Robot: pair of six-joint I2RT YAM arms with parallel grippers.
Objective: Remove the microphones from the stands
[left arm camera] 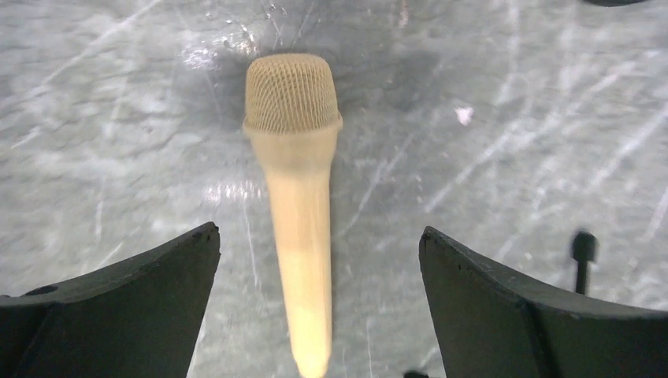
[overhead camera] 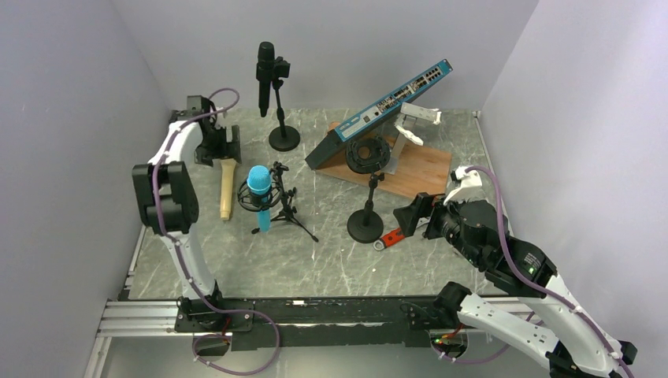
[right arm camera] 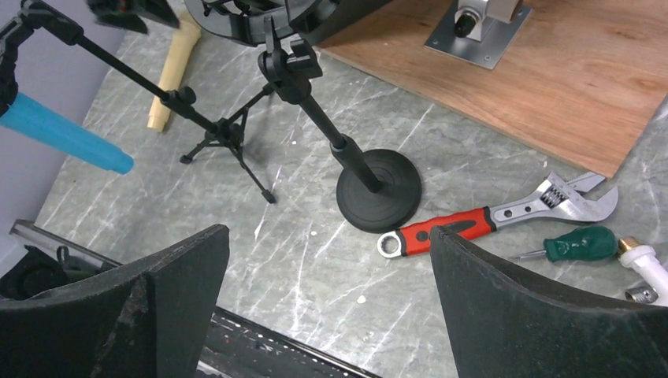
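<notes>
Three microphones are in view, and we take them from the left. The beige microphone lies flat on the table at the far left, clear of every stand. The left gripper hangs directly over it with its fingers spread wide, one on each side of the handle and touching neither side. To us the removal looks done for this one, and the step in hand is the retreat.

To do that well, we would lift straight up and keep the fingers wide until they are above the handle. A sideways drift could roll the microphone, and the tripod stands just to its right. That tripod holds the blue microphone in a ring mount. Farther back, the black microphone sits upright on its own stand.

Moving right, the round-base stand stands near the middle with its ring mount empty. Behind it a network switch leans over a wooden board. A red-handled wrench lies just beside the stand's base. The right gripper hovers near it at the right — jaws fully apart and holding nothing — and we would leave it parked there.
</notes>
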